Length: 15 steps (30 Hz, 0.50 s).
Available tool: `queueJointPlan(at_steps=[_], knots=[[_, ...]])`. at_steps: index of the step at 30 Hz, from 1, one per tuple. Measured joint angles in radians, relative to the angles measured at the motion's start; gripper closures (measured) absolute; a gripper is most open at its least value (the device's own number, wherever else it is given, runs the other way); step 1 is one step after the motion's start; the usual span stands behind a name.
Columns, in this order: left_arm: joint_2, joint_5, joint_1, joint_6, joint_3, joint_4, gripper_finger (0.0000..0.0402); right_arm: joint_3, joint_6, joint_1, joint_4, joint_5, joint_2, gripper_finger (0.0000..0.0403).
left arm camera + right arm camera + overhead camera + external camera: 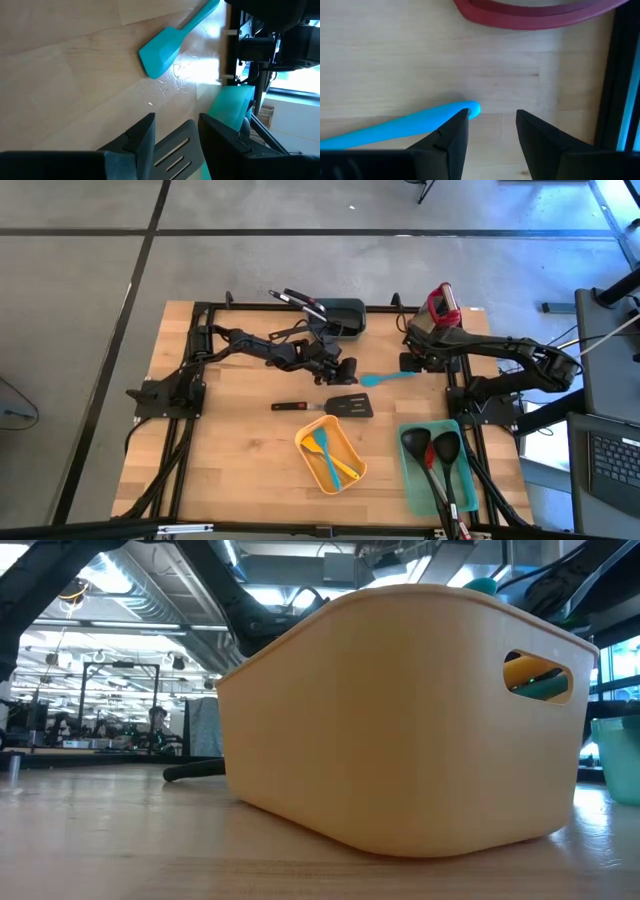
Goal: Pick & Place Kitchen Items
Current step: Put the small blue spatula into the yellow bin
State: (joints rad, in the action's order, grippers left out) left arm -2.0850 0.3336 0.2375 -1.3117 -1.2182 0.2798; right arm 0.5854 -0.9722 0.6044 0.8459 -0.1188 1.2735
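Wooden bench (230,440), left claw (176,132) open over black turner (352,406), right claw (492,131) open at teal spatula (385,378) handle, poised for pickups.

This is a robotics lab or workshop in an open industrial hall: a wooden table (240,450) in a black frame stands on a grey concrete floor (300,270), a laptop (612,465) sits beside it, and exposed ceiling ducts (130,600), strip lights and distant workbenches fill the background.
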Motion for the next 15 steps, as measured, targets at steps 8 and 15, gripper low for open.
queueJointPlan(at_steps=[8,15], knots=[[0.000,0.000,0.000,-0.001,0.000,0.000,0.0258,0.000,0.019,-0.001,-0.024,0.000,0.064,0.0235],[0.000,0.000,0.000,-0.010,0.000,0.000,0.0258,0.003,0.037,-0.002,-0.039,0.000,0.096,0.0235]])
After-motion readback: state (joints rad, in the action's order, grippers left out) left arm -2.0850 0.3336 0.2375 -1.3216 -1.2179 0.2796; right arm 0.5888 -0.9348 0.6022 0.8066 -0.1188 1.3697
